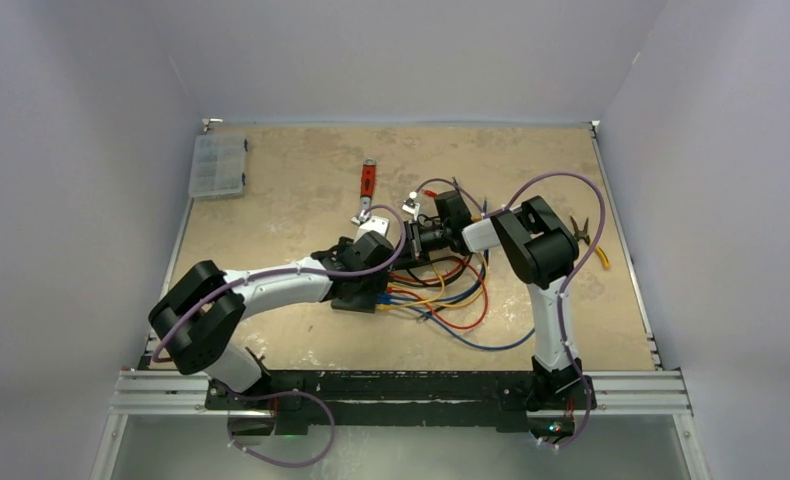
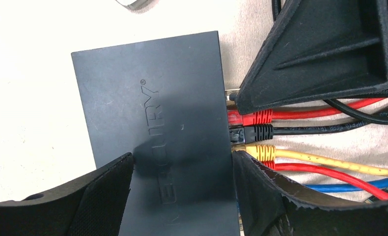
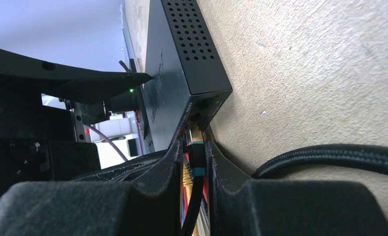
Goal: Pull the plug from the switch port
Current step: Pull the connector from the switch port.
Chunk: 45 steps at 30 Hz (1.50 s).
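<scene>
Because a plug comes free only if the box behind it does not slide along with it, the two arms split the work. The switch (image 2: 152, 98) lies flat on the table (image 1: 271, 180) at the centre of the overhead view, its port edge facing the right of the frame.

The left gripper (image 2: 182, 157) comes in from the bottom of its wrist view with its jaws standing part-way apart astride the box. One finger rests on the top face and the other sits at the port edge. This looks like bracing, but I cannot tell whether the jaws pinch the box or merely press on it.

The right gripper (image 3: 196, 140) is closed narrowly on the plug (image 3: 197, 162), a dark connector with a teal band seated in the end port by the switch's corner. Its fingers lie roughly in line with the port, probably so the pull runs straight out. That grip seems chosen to avoid the red cable (image 2: 305, 114) and black cable, which sit just beside the plug in the same row. The plug is not yet out.
</scene>
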Motion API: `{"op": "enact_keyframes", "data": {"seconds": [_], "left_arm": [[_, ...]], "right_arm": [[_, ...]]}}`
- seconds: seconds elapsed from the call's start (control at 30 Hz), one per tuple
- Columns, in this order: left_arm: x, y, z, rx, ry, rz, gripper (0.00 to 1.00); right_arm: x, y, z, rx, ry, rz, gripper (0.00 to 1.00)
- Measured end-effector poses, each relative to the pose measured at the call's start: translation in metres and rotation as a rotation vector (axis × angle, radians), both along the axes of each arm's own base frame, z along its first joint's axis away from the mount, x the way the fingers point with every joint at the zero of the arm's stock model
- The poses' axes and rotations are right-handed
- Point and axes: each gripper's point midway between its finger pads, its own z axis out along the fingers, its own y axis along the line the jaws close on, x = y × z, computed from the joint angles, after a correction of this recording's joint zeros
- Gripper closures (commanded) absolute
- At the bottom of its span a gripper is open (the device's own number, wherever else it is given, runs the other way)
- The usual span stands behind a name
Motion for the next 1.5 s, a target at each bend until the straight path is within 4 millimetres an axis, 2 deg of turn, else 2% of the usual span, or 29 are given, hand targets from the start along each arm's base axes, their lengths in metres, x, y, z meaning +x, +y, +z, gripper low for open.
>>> {"op": "enact_keyframes", "data": {"seconds": [0.83, 1.13, 1.27, 1.4, 1.5], "left_arm": [[0.003, -0.005, -0.002, 0.022, -0.025, 0.026, 0.43], [0.005, -0.009, -0.002, 0.006, -0.032, 0.03, 0.45], [0.005, -0.011, -0.003, -0.005, -0.035, 0.034, 0.45], [0.006, -0.012, -0.003, -0.013, -0.036, 0.041, 0.47], [0.006, -0.012, -0.003, -0.016, -0.037, 0.041, 0.45]], "right_arm": [[0.004, -0.008, 0.001, -0.086, -0.173, -0.05, 1.0], [0.005, -0.016, 0.002, -0.148, -0.217, -0.068, 1.0], [0.006, -0.022, 0.004, -0.184, -0.232, -0.081, 1.0], [0.01, -0.045, 0.004, -0.255, -0.228, -0.13, 1.0], [0.014, -0.053, 0.004, -0.278, -0.229, -0.148, 1.0]]}}
